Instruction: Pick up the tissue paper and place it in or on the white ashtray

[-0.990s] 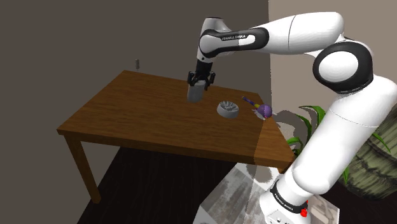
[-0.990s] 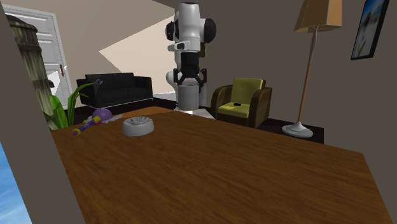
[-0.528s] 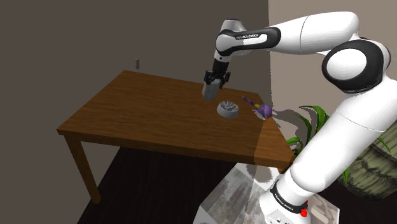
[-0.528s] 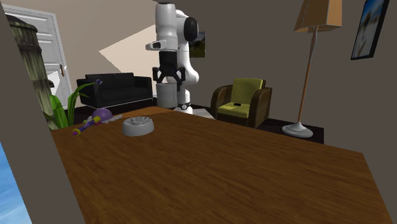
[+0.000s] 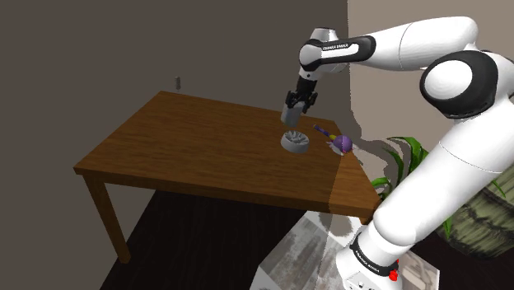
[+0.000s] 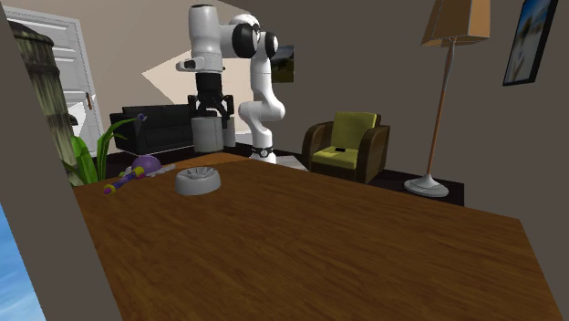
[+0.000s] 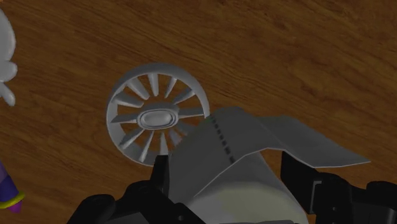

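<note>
My gripper (image 5: pixel 294 111) is shut on the tissue paper (image 5: pixel 292 118), a pale grey pack with a folded sheet sticking out. It hangs just above the white ashtray (image 5: pixel 295 142), a round ribbed dish on the brown wooden table (image 5: pixel 181 140). In the second exterior view the tissue paper (image 6: pixel 209 137) hangs under the gripper (image 6: pixel 208 115), behind and above the ashtray (image 6: pixel 198 181). In the wrist view the black fingers (image 7: pixel 160 175) clasp the tissue paper (image 7: pixel 235 162) on both sides, and the ashtray (image 7: pixel 154 118) lies beyond it, partly covered by the sheet.
A purple toy (image 5: pixel 340 143) lies near the table's edge beside the ashtray, also visible as the purple toy (image 6: pixel 134 171). A green plant (image 6: pixel 91 155) stands by that edge. Beyond the table are a black sofa (image 6: pixel 164 128), an armchair (image 6: pixel 342 146) and a floor lamp (image 6: pixel 447 100).
The arm has carried the tissue paper toward the shoulder view's right, from over the table's middle to above the ashtray. The grip stays shut.
</note>
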Tool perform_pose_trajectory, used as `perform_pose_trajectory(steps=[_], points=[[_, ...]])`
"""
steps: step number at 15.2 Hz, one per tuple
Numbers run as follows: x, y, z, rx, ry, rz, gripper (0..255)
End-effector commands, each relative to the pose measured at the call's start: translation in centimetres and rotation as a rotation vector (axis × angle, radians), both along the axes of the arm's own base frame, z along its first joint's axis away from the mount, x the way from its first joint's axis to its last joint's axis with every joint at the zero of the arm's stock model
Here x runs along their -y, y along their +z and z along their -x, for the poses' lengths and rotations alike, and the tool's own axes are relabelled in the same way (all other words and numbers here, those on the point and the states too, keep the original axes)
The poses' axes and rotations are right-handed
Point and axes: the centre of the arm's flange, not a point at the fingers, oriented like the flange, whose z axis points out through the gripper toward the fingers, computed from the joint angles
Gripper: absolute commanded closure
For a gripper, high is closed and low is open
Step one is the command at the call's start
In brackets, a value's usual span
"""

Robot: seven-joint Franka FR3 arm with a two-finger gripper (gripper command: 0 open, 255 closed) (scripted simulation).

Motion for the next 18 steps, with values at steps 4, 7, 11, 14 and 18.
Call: perform_pose_trajectory(steps=[4, 7, 11, 14, 18], points=[[5.9, 0.3, 3.1, 0.001, 0.002, 0.000, 255], [7.2, -0.7, 3.7, 0.001, 0.002, 0.000, 255], [7.2, -2.8, 3.7, 0.001, 0.002, 0.000, 255], [7.2, -4.4, 3.7, 0.001, 0.002, 0.000, 255], [7.2, -6.5, 3.7, 0.001, 0.002, 0.000, 255]])
